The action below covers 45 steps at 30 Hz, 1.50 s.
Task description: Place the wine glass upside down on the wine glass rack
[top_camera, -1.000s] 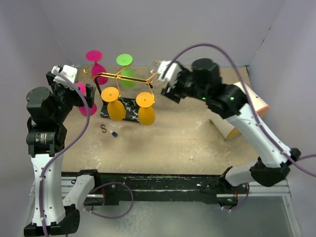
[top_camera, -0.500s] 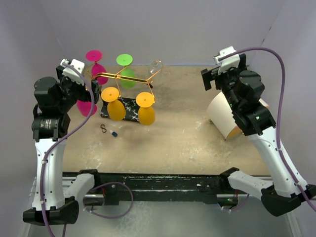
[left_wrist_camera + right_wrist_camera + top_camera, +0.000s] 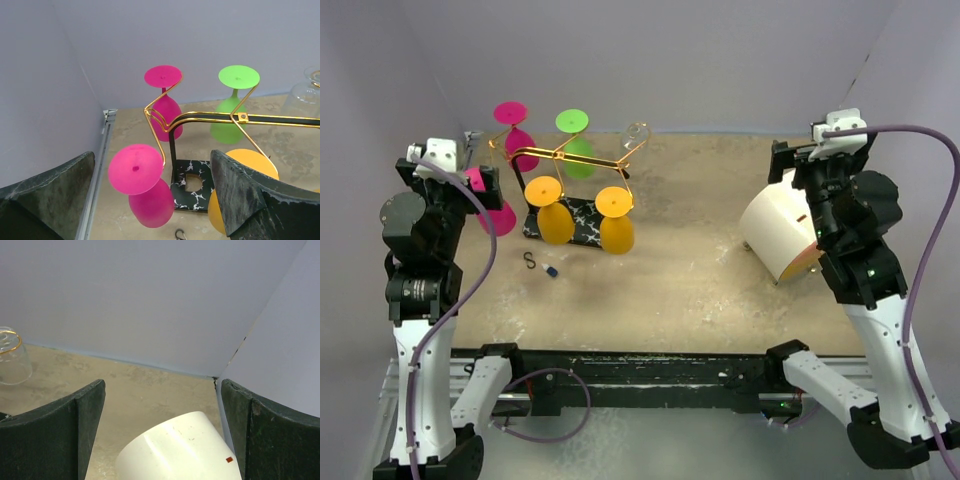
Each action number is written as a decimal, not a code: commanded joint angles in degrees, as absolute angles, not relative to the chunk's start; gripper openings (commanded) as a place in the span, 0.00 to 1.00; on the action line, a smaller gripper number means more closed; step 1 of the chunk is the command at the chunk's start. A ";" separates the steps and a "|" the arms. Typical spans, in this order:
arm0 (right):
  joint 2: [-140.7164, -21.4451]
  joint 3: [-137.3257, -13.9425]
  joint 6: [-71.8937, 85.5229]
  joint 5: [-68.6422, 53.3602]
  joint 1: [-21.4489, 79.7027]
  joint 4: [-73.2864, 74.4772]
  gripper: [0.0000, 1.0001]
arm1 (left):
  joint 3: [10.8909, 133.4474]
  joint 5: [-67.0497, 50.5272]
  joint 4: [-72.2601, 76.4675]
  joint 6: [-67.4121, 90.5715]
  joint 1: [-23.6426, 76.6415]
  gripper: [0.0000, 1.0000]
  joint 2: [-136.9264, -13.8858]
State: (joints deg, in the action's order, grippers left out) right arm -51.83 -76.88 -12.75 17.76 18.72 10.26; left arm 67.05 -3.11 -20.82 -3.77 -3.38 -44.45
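The right gripper (image 3: 162,385) has just pulled clear of the thin gold wire wine glass rack (image 3: 570,160) on its black marbled base. A second ago it was up against the rack's far right arm, and now it hangs well back on its own side of the table, jaws spread wide with nothing between them and only a white cylindrical cup (image 3: 778,232), lying on its side, just below and ahead of it. The clear wine glass (image 3: 637,134) stayed behind: from the right gripper it sits well off ahead and to the left, and it looks to hang bowl-down from the curl at the end of that arm, with no finger touching it. The left gripper (image 3: 152,157) has backed off a little too and is likewise spread and empty, a pink plastic glass (image 3: 142,182) hanging just ahead of and below it. A green plastic glass (image 3: 232,107) and the orange plastic glasses (image 3: 556,215) hang beyond on other arms. To my eye the glass has been let go and the rack is carrying it, so the placing looks done, though the clear stem is too faint to say how well it is seated
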 commanded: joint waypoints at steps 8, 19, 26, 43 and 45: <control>-46.44 -74.69 -13.72 14.93 15.11 12.62 1.00 | 72.72 -4.12 -23.47 -2.85 -3.82 0.99 -43.40; -42.06 -71.06 -13.41 13.52 11.71 16.47 1.00 | 71.93 -9.30 -26.02 -4.58 -3.80 0.99 -43.37; -43.04 -71.80 -11.11 12.30 10.66 17.28 1.00 | 72.24 -6.10 -27.77 -5.21 -3.87 0.99 -42.85; -45.14 -71.44 -8.00 12.65 9.49 16.76 1.00 | 72.82 -5.10 -29.19 -5.27 -3.82 0.99 -43.22; -45.09 -71.05 -7.67 12.49 9.41 16.41 1.00 | 72.62 -5.10 -29.08 -5.35 -3.84 0.99 -43.15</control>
State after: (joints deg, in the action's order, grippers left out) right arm -45.36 -70.91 -9.02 12.49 9.69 18.59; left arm 71.05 -5.74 -30.52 -4.32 -3.38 -43.38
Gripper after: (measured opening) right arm 0.998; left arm 0.990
